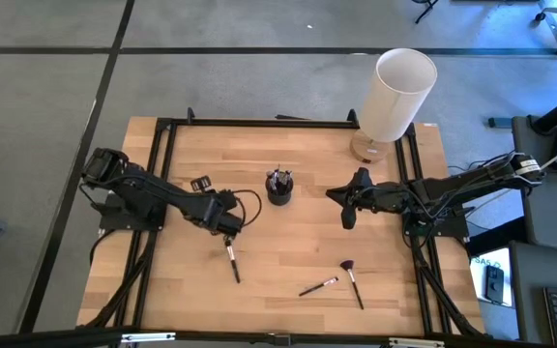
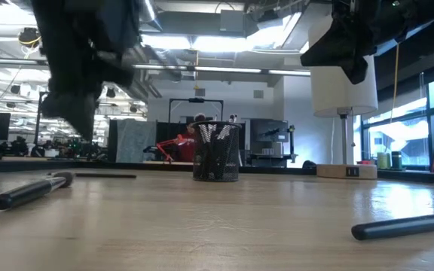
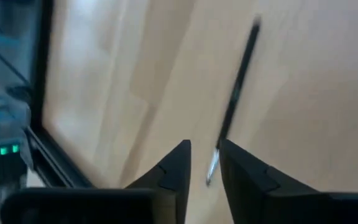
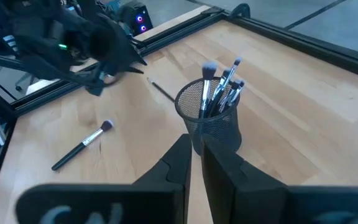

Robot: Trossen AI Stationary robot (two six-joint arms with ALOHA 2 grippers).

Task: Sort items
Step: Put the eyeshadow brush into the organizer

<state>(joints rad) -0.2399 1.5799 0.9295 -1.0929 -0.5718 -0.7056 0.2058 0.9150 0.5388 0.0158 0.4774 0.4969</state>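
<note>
Wooden table fills the middle of the high view, framed by black rails. Black mesh cup stands just above centre, several brushes upright inside it, tips up.

Left gripper sits left of centre, up and to the left of a black-handled brush lying on the wood at lower centre-left. In the left wrist view its fingers show a narrow gap, the pale end of another, thin dark brush running down between them; cannot tell whether they actually grip it.

Right gripper hovers right of centre, beside the cup but apart from it. In the right wrist view its fingers stand close together, only a slim gap, nothing between them.

Two more brushes lie near the lower edge, right of centre: a dark one and, just beside it, a fan-headed brush with reddish-purple head.

White cylinder lamp stands at the table's upper right corner.
</note>
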